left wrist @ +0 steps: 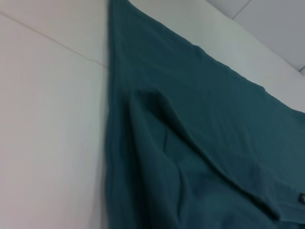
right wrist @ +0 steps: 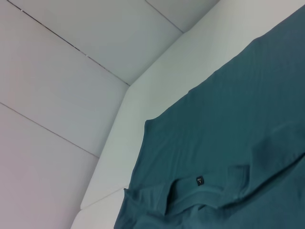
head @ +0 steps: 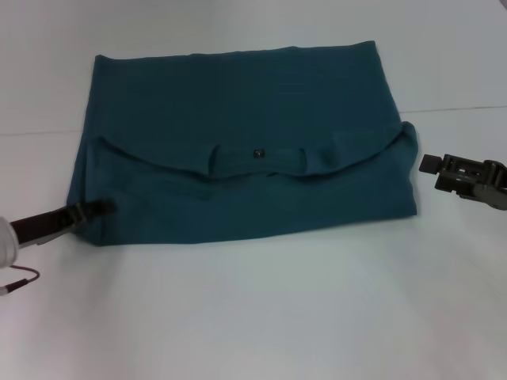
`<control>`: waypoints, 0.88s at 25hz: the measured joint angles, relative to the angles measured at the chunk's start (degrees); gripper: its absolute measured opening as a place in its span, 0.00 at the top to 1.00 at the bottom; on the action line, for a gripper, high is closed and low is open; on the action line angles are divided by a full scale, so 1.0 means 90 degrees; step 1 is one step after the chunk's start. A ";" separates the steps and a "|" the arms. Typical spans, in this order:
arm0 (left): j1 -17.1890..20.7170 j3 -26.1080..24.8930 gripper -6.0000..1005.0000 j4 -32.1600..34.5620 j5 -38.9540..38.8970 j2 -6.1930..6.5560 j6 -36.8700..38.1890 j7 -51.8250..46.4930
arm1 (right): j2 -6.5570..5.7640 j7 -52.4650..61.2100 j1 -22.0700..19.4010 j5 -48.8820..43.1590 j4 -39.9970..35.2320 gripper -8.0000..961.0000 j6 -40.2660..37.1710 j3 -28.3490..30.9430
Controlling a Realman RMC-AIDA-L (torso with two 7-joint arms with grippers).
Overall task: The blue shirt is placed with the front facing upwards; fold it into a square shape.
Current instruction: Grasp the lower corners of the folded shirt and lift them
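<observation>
On the white table (head: 253,317), the shirt (head: 238,134) lies partly folded, its collar edge doubled back toward the middle, the small label (head: 257,153) showing. The left gripper (head: 101,207) sits at the cloth's 8 o'clock corner, fingertips on or in the fabric; whether they pinch it cannot be told. The right gripper (head: 426,165) hangs just off the 3 o'clock edge, apart from the cloth, its jaws open. Risks, by this onlooker's reckoning: a one-sided pull from the left could drag the whole stack and skew the fold; a loose layer could slip free and leave the square lopsided.
</observation>
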 joint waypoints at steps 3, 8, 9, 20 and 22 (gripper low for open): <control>-0.0037 0.0070 0.38 0.0000 0.0004 -0.0002 -0.0005 -0.0024 | -0.0014 -0.0004 -0.0004 0.0006 0.0044 0.13 -0.0004 0.0006; -0.0018 0.0045 0.39 0.0044 0.0005 -0.0011 -0.0081 -0.0037 | -0.0017 -0.0005 -0.0014 0.0011 0.0047 0.13 -0.0012 0.0019; 0.0000 0.0035 0.39 0.0055 -0.0001 -0.0013 -0.0083 -0.0038 | -0.0017 -0.0004 -0.0014 0.0012 0.0048 0.13 -0.0012 0.0020; 0.0201 0.0017 0.39 0.0321 0.0011 0.0010 -0.0086 -0.0220 | -0.0016 -0.0008 -0.0012 0.0012 0.0044 0.13 0.0007 0.0025; 0.0204 0.0017 0.39 0.0298 0.0048 0.0013 -0.0086 -0.0230 | -0.0015 -0.0026 -0.0013 0.0012 0.0043 0.13 0.0013 0.0025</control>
